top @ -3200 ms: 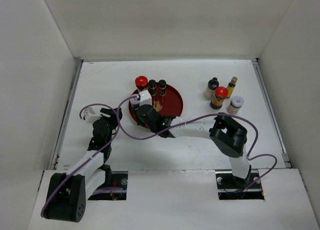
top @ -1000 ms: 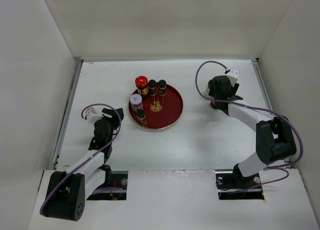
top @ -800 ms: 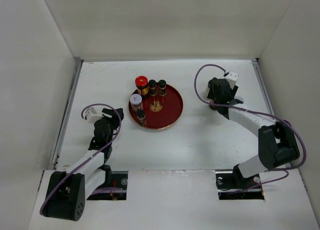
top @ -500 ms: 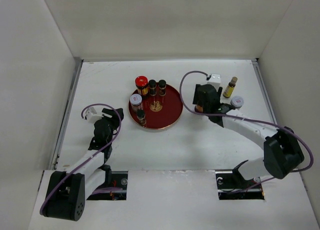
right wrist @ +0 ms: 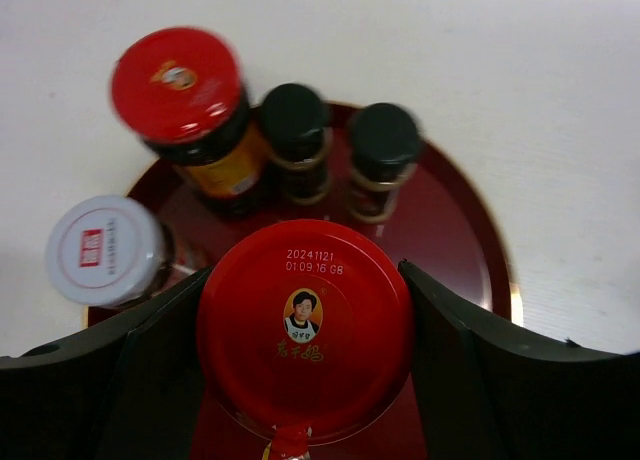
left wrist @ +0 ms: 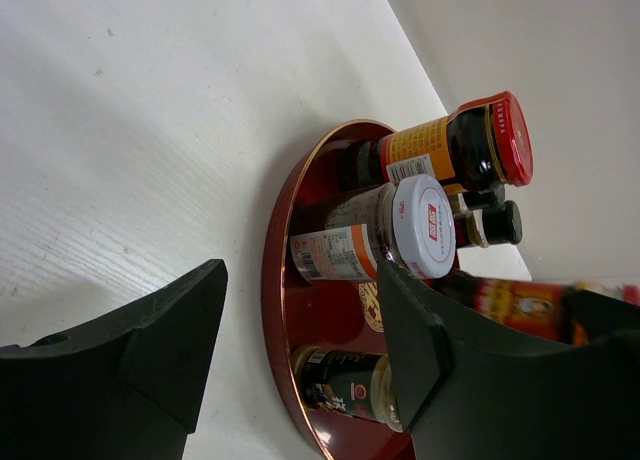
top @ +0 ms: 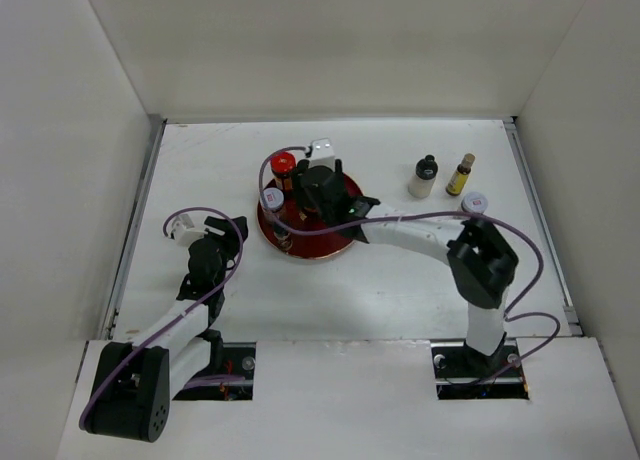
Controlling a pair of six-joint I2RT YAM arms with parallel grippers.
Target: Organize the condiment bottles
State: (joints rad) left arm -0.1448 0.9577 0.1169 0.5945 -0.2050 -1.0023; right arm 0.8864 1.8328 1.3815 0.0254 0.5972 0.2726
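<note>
— While the right arm [top: 410, 236] covers part of the red tray [top: 308, 252] from overhead, how many bottles do you count?
— Nine. Two with red lids: the held jar [right wrist: 305, 325], clamped between the fingers of the right gripper [right wrist: 305, 280] over the tray's middle, and the rear jar [right wrist: 180, 90] at the tray's back left. Three dark ones with black caps: the left back bottle [right wrist: 295, 115] and the right back bottle [right wrist: 385, 140] side by side next to the rear jar, plus the front bottle [left wrist: 345, 385] by the near rim. Two white-lidded: the tray jar [right wrist: 105, 250] and the table jar [top: 474, 202], out on the table [top: 400, 290] at right, partly behind the arm. Near it stand the pale bottle [top: 424, 176] and the yellowish bottle [top: 460, 174].
— Does the held one touch the tray?
— Cannot tell. The right wrist view gives only its lid; the left wrist view catches its label, and the front bottle, which the right wrist misses. The three on the table show only from overhead.
— The left gripper [left wrist: 300, 275]?
— Jaws wide, nothing between them, beside the tray's left rim
</note>
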